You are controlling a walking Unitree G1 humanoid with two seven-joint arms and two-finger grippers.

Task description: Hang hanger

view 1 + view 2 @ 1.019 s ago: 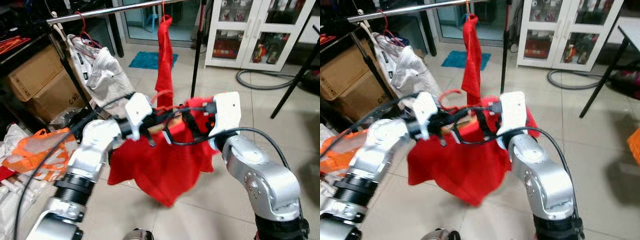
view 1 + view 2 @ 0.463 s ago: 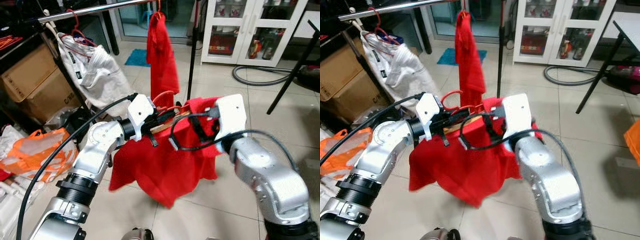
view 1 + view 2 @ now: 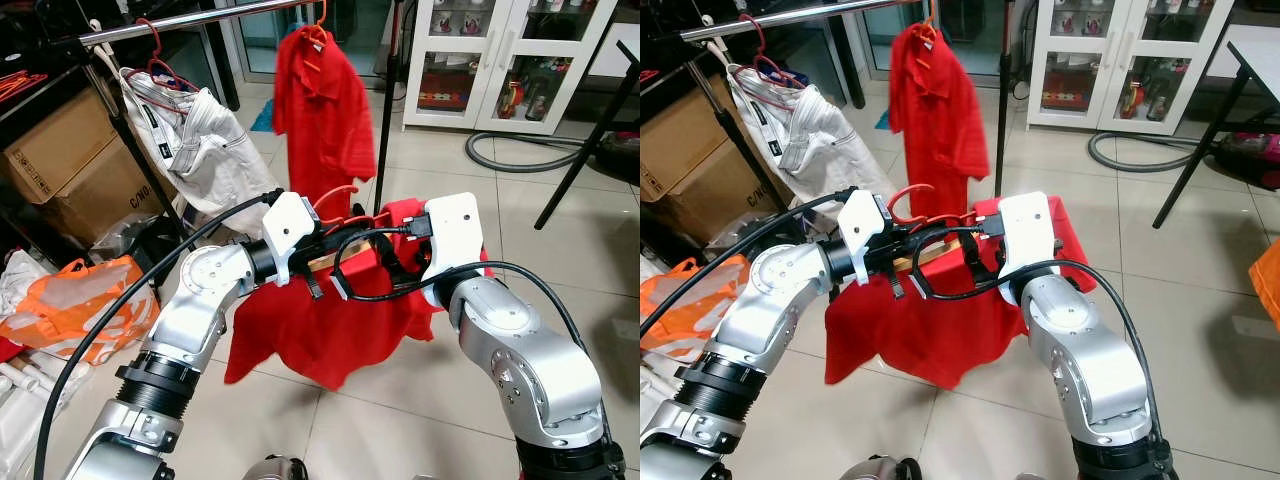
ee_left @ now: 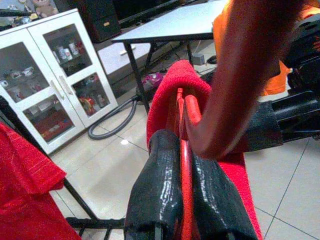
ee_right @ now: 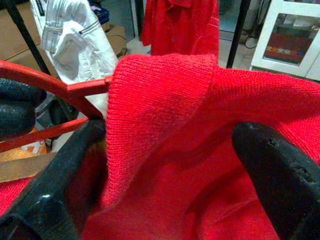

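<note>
A red wire hanger with a wooden bar carries a red knit garment that I hold at chest height in front of me. My left gripper is shut on the hanger's red wire just below the hook. The right gripper is at the garment's collar; its fingers stand wide apart with the cloth bulging between them. The metal rail runs overhead at the far left, above and beyond the hanger.
On the rail hang a red shirt and a white garment. A cardboard box and an orange bag lie at the left. A white glass cabinet, a grey hose and a black table leg are at the right.
The red shirt on the rail has turned from edge-on to broadside. My right gripper has stayed about where it was at the collar. The view has shifted slightly.
</note>
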